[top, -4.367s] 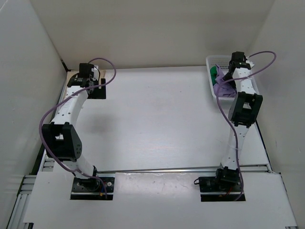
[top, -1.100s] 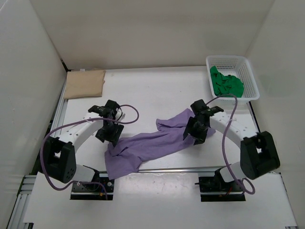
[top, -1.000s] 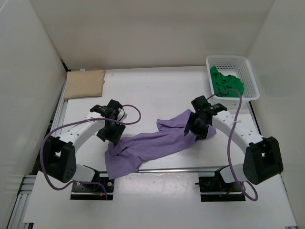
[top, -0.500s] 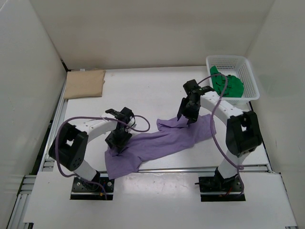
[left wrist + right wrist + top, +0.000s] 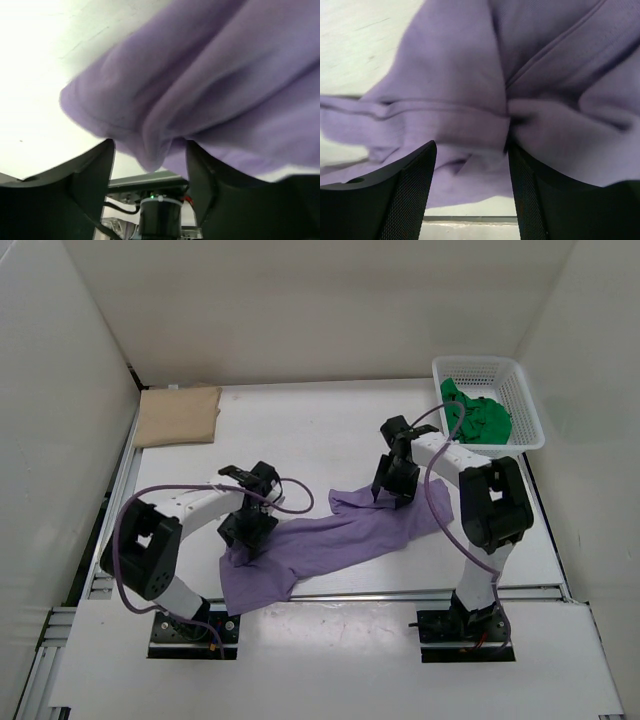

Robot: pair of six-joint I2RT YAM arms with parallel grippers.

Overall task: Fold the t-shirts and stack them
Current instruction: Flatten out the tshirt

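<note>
Purple shirt [image 5: 330, 540] lies crumpled across the near middle of the table. From my seat, the left gripper [image 5: 247, 532] straddles a fold at its left end and the right gripper [image 5: 390, 490] sits over its far right edge. Both have their fingers spread, pinching nothing. The tan shirt [image 5: 178, 415] lies folded far left, and the green shirt [image 5: 478, 418] is in the basket [image 5: 490, 366].

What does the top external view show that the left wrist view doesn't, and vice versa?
Only the top external view: the folded tan shirt at the far left corner, the green shirt in the white basket, and the right fingers at the far end of the purple shirt. Only the left wrist view: a bunched fold of cloth between the open left fingers. Both: the purple shirt, lying crumpled.
</note>
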